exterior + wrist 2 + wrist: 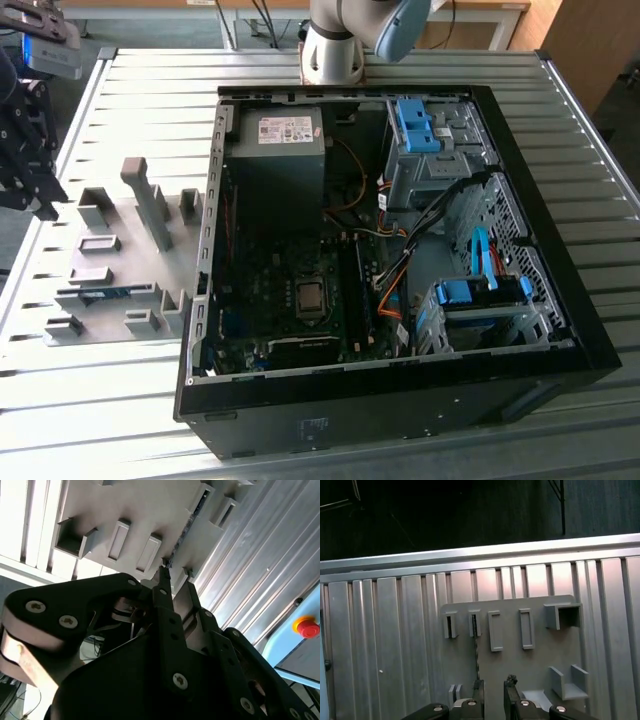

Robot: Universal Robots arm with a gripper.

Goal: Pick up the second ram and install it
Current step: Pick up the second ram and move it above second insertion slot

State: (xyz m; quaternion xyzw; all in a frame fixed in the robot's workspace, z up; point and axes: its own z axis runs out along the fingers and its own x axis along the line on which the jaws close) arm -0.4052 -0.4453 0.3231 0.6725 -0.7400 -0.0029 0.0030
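One ram stick [105, 293] sits on edge in a holder on the grey plate [120, 262], which lies on the ribbed metal worktop [100, 420] to the exterior view's left of the open computer case [400, 410]. The stick is outside the case.

Position relative to the hand:
- In the first wrist view, the hand [494, 686] hangs over the plate with its two fingertips [479, 692] spread apart. Bare plate shows in the gap and nothing is pinched.
- The stick appears edge-on as a thin dark line [476, 655]. It runs from the second narrow holder toward one fingertip. Whether that fingertip touches it cannot be determined.
- In the exterior view, the hand is at the left edge, apart from the stick.

Counts:
- Narrow holders in a row, first wrist view: four.
- Wider open brackets on the plate in that view: two.
- Computer cases: one.
- Light-blue drive brackets in the case: two, one at the rear [418, 125] and one near the front [480, 292].
- Red push-buttons [306, 627], second wrist view: one.

Limits of visibility:
- The picture edge cuts off the hand in the exterior view.
- In the second wrist view, the hand's black body covers much of the plate.
- The chips on the stick cannot be made out.
- The memory slots [350, 290] are too dark to judge.
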